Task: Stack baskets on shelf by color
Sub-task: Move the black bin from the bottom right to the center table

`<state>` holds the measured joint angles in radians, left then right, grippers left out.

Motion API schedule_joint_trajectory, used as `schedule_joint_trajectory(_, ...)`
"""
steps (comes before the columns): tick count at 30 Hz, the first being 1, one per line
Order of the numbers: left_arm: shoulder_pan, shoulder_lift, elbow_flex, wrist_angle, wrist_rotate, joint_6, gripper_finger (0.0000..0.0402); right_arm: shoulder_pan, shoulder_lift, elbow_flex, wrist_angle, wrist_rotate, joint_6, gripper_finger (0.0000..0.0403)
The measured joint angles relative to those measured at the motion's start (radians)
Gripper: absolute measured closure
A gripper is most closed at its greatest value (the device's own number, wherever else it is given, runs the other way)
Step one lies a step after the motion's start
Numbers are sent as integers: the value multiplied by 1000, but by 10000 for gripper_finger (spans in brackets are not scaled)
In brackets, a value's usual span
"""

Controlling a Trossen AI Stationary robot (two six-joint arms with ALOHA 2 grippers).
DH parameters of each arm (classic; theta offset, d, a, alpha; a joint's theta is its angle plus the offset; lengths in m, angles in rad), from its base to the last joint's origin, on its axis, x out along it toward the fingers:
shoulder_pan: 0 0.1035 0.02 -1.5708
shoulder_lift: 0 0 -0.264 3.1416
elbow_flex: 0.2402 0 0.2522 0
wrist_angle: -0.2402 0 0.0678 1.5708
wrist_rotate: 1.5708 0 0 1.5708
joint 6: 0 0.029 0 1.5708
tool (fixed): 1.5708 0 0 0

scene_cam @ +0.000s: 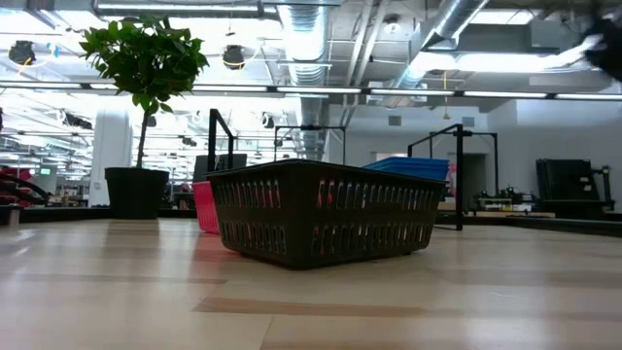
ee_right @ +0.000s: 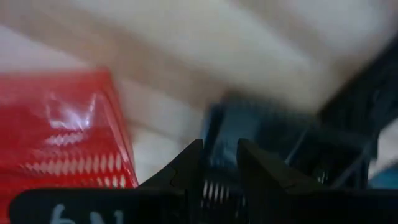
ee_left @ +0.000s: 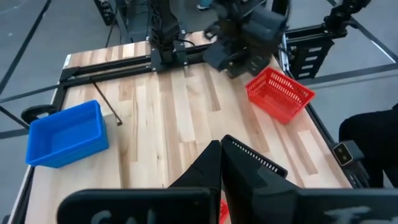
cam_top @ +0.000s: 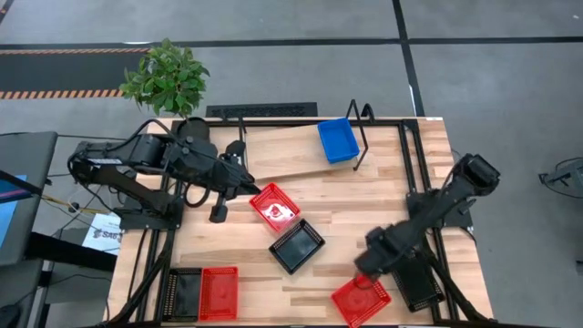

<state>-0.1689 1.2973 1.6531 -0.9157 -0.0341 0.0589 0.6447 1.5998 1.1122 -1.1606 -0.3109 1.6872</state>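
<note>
A blue basket (cam_top: 339, 140) sits on the right end of the shelf (cam_top: 287, 151) at the table's far side. On the tabletop lie a red basket (cam_top: 275, 206) and, nearer, a black basket (cam_top: 296, 245). My left gripper (cam_top: 248, 185) hovers shut, left of that red basket and above the table. Another red basket (cam_top: 360, 300) lies near the front right. My right gripper (cam_top: 369, 265) stands open over its far corner. In the right wrist view the red basket (ee_right: 62, 130) lies beside the fingers and nothing red is between them.
A black basket (cam_top: 186, 293) and a red one (cam_top: 219, 292) stand side by side at the front left. One more black basket (cam_top: 419, 283) lies at the right edge under my right arm. A potted plant (cam_top: 166, 77) stands beyond the far left corner.
</note>
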Motion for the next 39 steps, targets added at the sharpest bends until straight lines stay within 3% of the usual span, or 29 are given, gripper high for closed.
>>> schedule_joint_trajectory(4, 0, 0, 0, 0, 0, 8, 401, 77, 7, -1, 21, -77, 142, 281)
schedule_joint_trajectory(10, 0, 0, -6, 6, -27, 26, 402, 125, 10, -73, 64, -74, 296, 281)
schedule_joint_trajectory(18, 0, 1, -8, 8, -34, 14, 401, 75, 59, -251, 191, -10, 296, 281)
schedule_joint_trajectory(23, 0, 0, -9, 9, -34, 7, 401, -63, 54, -266, 211, 185, 144, 281)
schedule_joint_trajectory(30, 0, 0, -9, 9, -96, 7, 401, -319, 54, -247, 302, 469, -228, 281)
schedule_joint_trajectory(36, 17, 7, -9, 9, -169, 23, 401, -507, 56, -246, 659, 530, -649, 281)
schedule_joint_trajectory(39, 31, 21, -10, 0, -226, 24, 401, -547, 45, -228, 752, 518, -766, 281)
